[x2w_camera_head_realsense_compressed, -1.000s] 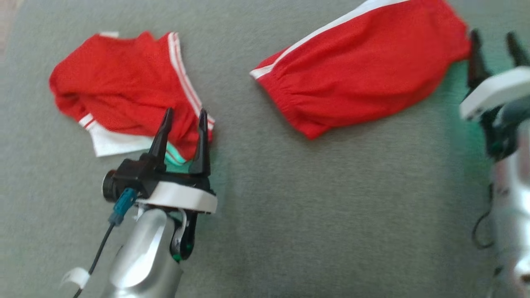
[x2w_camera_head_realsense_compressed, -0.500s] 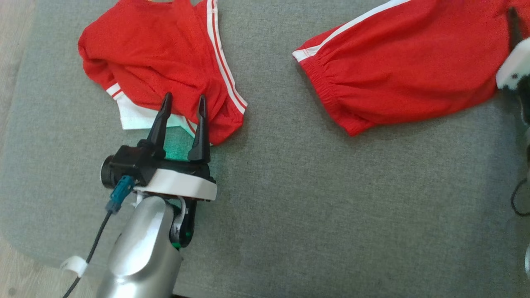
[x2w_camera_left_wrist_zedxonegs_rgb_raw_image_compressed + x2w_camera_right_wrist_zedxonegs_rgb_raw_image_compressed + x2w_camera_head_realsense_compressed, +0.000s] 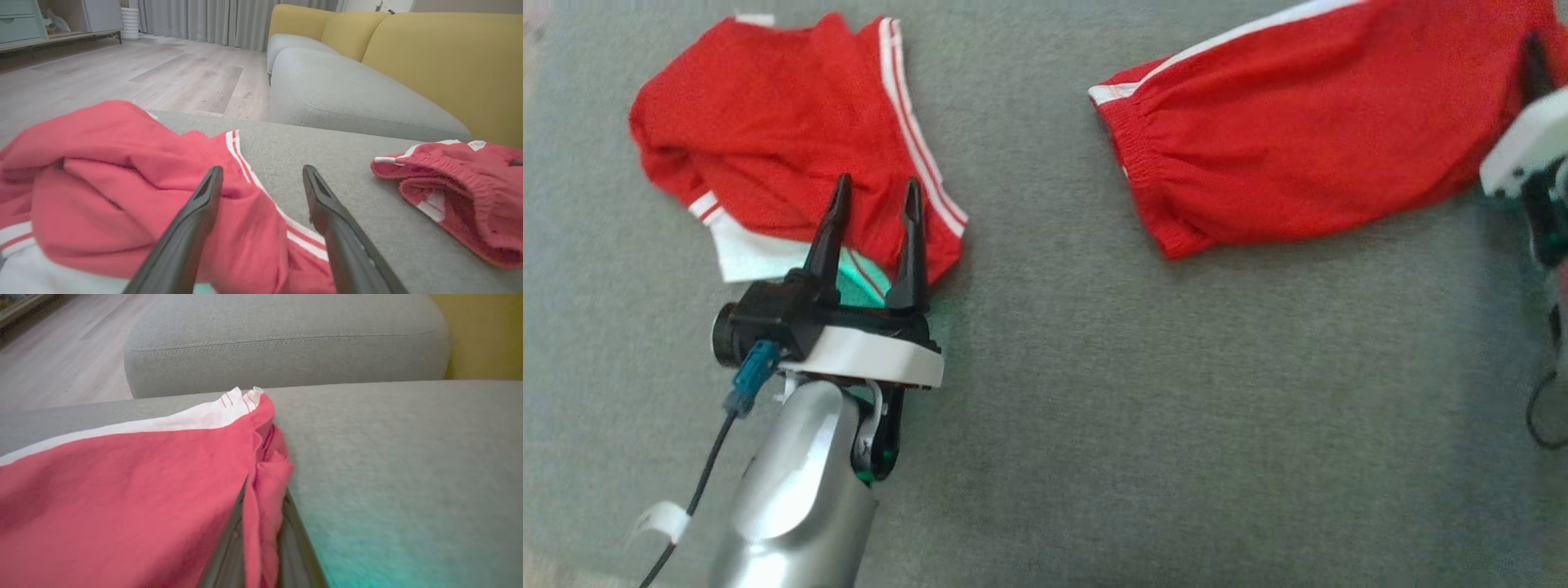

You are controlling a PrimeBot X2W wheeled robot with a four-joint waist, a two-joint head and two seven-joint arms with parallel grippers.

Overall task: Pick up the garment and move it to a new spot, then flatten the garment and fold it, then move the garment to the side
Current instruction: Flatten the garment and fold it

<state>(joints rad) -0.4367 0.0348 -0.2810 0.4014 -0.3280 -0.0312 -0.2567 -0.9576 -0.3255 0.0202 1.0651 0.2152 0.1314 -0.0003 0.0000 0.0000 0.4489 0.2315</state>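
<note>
Tightly, the right gripper (image 3: 264, 522) pinches the red garment (image 3: 122, 490) edge.

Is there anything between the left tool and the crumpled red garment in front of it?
Nothing visible stands in the way. The left tool is open, and its fingertips reach over the near edge of the crumpled red garment. The other red garment lies apart, to its right.

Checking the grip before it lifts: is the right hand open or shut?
Shut on the red shorts: the right wrist view shows a fold of their fabric pinched inside the right hand.
</note>
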